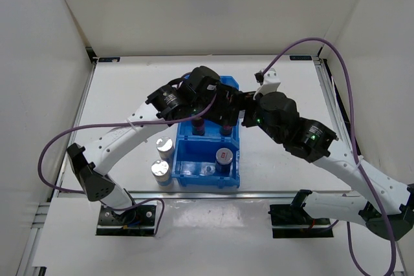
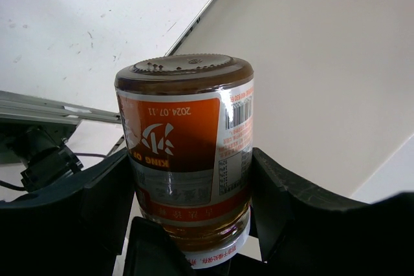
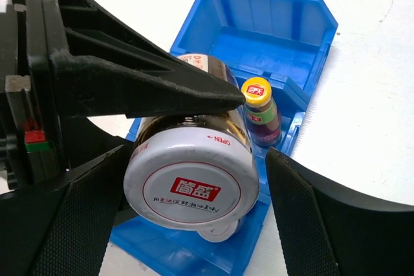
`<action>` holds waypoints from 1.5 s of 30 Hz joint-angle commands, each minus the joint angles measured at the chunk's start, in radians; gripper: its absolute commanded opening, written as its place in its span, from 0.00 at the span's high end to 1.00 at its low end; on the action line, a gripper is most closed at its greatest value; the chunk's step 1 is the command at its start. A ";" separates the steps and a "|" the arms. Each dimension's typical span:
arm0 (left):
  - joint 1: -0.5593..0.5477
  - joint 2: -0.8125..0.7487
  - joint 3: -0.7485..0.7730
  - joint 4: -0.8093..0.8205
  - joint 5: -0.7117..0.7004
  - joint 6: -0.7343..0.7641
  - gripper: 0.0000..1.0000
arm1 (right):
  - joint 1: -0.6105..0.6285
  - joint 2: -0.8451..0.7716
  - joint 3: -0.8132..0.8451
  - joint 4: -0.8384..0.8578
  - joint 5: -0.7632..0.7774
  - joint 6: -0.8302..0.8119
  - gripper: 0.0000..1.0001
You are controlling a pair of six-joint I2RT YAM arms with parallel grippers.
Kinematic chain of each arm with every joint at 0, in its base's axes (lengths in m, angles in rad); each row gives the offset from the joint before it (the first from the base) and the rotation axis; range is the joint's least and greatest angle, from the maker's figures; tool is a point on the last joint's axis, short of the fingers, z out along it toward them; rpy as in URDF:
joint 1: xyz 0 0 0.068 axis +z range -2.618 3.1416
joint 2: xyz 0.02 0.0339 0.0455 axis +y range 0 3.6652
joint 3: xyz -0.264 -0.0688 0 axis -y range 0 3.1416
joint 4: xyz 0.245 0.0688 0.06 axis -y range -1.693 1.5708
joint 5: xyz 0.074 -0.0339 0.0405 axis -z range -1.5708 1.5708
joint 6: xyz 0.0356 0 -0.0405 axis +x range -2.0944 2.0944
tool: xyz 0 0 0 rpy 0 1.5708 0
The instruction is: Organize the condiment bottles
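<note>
From the left wrist, the left gripper [image 2: 191, 159] fills the bottom of the frame. Its black fingers [image 2: 77, 211] press on either side of a brown glass shaker [image 2: 187, 140] with an orange label. The shaker is clamped with its knurled base pointing away from the camera and its white cap rim down by the palm. Behind it are the scuffed white tabletop [image 2: 97, 17] and a metal edge rail [image 2: 39, 108].

From the right wrist, the same shaker's white cap with a red logo [image 3: 191, 185] faces the lens. The right gripper [image 3: 194, 153] stands wide around it, with a gap showing on the right side. A finger of the left gripper [image 3: 162, 88] lies across the top of the shaker and hides part of the blue bin [image 3: 310, 43] below. In the bin's middle compartment a slim yellow-capped bottle [image 3: 262, 117] stands upright.

From above, both arms meet over the far half of the bin and cover it. Two silver-capped shakers [image 1: 165, 148] [image 1: 160, 170] stand on the tabletop just left of the bin. A white-capped shaker [image 1: 224, 156] sits in the near compartment. Purple cables [image 1: 58, 143] loop beside each arm
</note>
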State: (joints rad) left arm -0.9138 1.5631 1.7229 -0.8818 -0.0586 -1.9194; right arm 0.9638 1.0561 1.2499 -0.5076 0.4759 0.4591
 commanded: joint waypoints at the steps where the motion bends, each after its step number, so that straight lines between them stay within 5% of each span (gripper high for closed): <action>1: -0.007 -0.071 0.041 0.084 0.023 -0.023 0.89 | 0.000 -0.002 0.045 0.064 0.012 -0.016 0.12; 13: -0.043 -0.061 0.050 0.084 0.032 -0.096 0.89 | -0.071 -0.002 0.022 0.083 -0.029 0.006 0.30; 23: -0.043 -0.081 0.032 0.122 0.003 -0.115 0.89 | -0.106 -0.013 0.005 0.074 -0.141 0.052 0.65; 29: -0.043 -0.103 -0.048 0.190 0.003 -0.115 0.89 | -0.106 0.010 0.061 -0.020 -0.194 0.032 1.00; 37: -0.043 -0.215 -0.261 0.268 0.013 -0.147 0.67 | -0.106 0.042 0.105 -0.106 -0.287 0.019 1.00; 45: -0.043 -0.252 -0.321 0.319 -0.006 -0.167 0.62 | -0.106 0.073 0.123 -0.158 -0.384 0.038 1.00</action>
State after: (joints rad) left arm -0.9535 1.3865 1.3899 -0.6792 -0.0181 -2.0247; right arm 0.8661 1.1275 1.3163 -0.6472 0.1352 0.4305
